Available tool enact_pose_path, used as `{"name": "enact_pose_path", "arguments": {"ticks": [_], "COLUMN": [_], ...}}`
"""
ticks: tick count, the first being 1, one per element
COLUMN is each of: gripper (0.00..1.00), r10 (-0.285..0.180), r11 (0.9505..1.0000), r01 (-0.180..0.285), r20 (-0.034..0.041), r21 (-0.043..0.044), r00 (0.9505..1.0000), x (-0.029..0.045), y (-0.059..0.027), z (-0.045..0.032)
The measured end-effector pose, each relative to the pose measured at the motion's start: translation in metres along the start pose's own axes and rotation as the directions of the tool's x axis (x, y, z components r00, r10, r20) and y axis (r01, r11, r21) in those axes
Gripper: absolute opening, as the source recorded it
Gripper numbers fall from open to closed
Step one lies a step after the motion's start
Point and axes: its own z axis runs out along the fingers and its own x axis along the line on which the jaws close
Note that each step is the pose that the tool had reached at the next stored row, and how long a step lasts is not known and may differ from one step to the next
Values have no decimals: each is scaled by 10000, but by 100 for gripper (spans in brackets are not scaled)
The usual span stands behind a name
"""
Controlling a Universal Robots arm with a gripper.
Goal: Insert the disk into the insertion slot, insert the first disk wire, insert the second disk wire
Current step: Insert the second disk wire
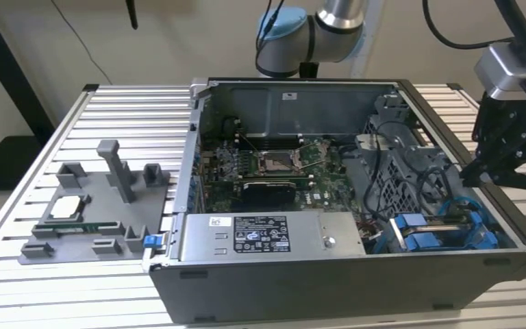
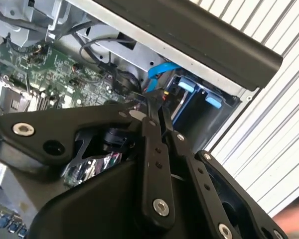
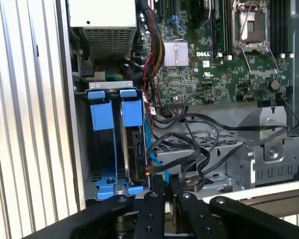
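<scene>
Disk (image 3: 135, 144) sat on edge inside the insertion slot (image 3: 80, 134), its blue carrier tabs showing at the bay's mouth, so I judged the first step done and the wiring step in hand. Nearest my wrist cameras, the gripper (image 3: 164, 180) hung just outside the slot's open end, its fingers (image 3: 153, 199) drawn together; whether they pinched a cable end I could not tell. Just beside the slot, a blue flat cable (image 3: 148, 149) ran down along the disk's edge toward the fingertips, and a loose bundle of black wires (image 3: 189, 149) curled past it. I reckoned any plug would have to be squared to the drive's connector, which I couldn't make out from here. Of the disk itself I saw only a thin dark side between blue plastic. Beyond the slot lay the green motherboard (image 3: 214, 55), and in the exterior view the grey power supply (image 1: 263, 236) sat on the slot's left.
</scene>
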Motion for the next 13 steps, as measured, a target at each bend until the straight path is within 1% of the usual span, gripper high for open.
{"name": "enact_pose_path", "arguments": {"ticks": [3, 5, 6, 7, 8, 9, 13], "gripper": [0, 0, 0, 0, 0, 0, 0], "r10": [84, 124, 138, 147, 153, 154, 155], "r11": [9991, 9981, 9976, 9973, 9970, 9970, 9971], "r01": [-86, -129, -145, -157, -167, -170, -183], "r20": [-43, -78, -105, -139, -194, -224, -386], "r21": [-405, -610, -681, -724, -752, -753, -742], "r00": [10000, 9999, 9998, 9998, 9997, 9996, 9991], "x": [-13, -41, -61, -79, -83, -78, -2], "y": [38, 69, 94, 118, 134, 140, 149], "z": [3, 10, 14, 19, 20, 29, 29]}}
